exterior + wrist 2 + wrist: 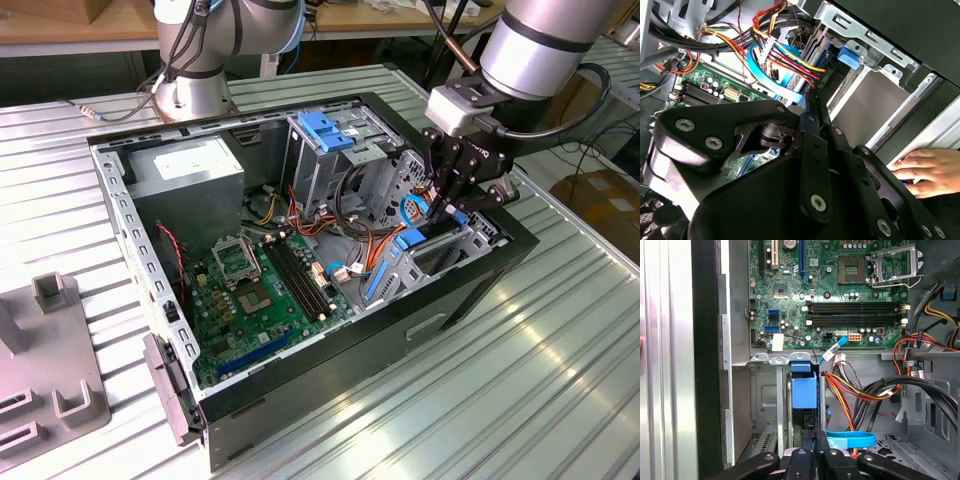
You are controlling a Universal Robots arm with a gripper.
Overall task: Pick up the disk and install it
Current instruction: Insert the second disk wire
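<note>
black end effector [452,200] clamped on dark blue-railed disk [804,392], held edge-down to slide into open grey computer case [140,250] bay.

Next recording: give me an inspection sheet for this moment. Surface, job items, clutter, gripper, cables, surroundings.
Surface: ribbed metal table carrying an open computer case.
Job's things: disk with blue rail stands on edge in the bay by the case's front wall, directly under the gripper.
Clutter: grey fixture blocks at the exterior view's left.
Gripper: down inside the case at the disk; fingers closed on it.
Cables: orange, red and yellow power leads and a blue flat data cable lie beside the bay.
Surroundings: a person's hand rests near the case; a second arm's base behind.
</note>
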